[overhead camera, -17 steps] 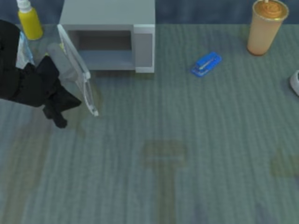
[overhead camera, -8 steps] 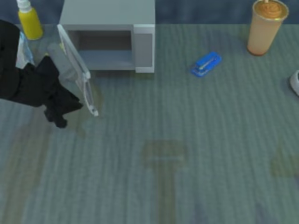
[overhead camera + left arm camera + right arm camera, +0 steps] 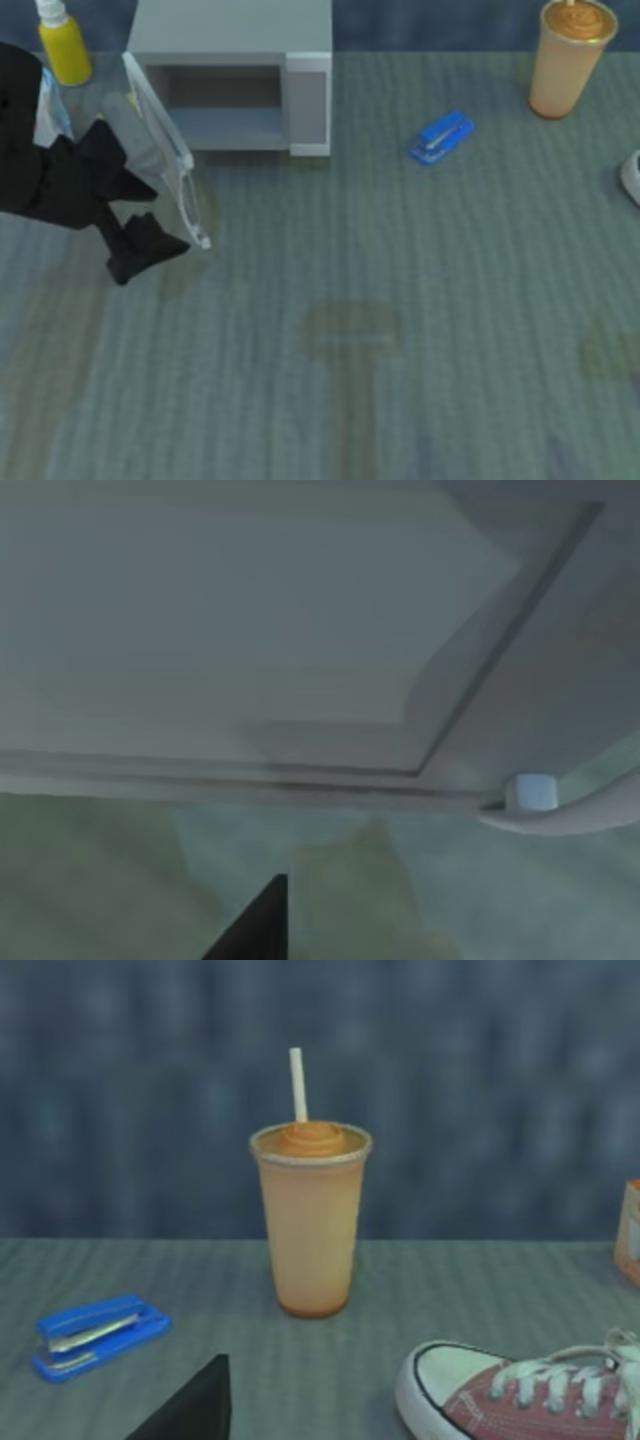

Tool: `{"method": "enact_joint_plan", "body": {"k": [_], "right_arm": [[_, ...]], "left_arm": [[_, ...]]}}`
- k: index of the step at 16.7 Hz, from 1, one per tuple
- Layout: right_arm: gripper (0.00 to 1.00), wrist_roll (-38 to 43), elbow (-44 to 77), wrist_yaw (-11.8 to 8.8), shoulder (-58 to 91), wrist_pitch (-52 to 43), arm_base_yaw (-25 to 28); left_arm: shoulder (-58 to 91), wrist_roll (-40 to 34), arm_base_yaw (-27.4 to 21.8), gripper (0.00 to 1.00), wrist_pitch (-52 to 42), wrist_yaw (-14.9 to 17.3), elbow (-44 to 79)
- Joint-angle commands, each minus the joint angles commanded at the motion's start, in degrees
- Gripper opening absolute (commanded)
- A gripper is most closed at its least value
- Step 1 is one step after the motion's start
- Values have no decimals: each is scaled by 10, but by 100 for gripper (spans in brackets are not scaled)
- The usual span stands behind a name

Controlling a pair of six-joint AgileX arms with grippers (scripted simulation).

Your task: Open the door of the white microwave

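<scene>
Now door (image 3: 165, 150) ajar, free edge toward the table's near-left.

A rendered tabletop rather than a real room: a flat grey-green ribbed table surface (image 3: 420, 300) with faint brownish stains, backed by a blurry dark blue wall (image 3: 480, 1080). The props mix home and office. A boxy white microwave (image 3: 235, 75) stands at the back; just left of it is a yellow bottle (image 3: 63, 48), to its right a blue stapler (image 3: 441, 137), farther right an orange drink cup with a straw (image 3: 570, 55), and a pink canvas sneaker (image 3: 530, 1395) near that cup.
</scene>
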Motion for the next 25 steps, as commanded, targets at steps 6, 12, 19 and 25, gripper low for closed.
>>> {"method": "enact_joint_plan", "body": {"k": [6,12,19,25], "right_arm": [[100,0,0,0,0,0,0],[100,0,0,0,0,0,0],[100,0,0,0,0,0,0],[100,0,0,0,0,0,0]], "left_arm": [[0,0,0,100,0,0,0],[-66,-4,3,100,-44,-4,-17],[-151,-9,5,100,-107,-4,-39],[-123,-46,-7,100,-138,-21,-2]]}}
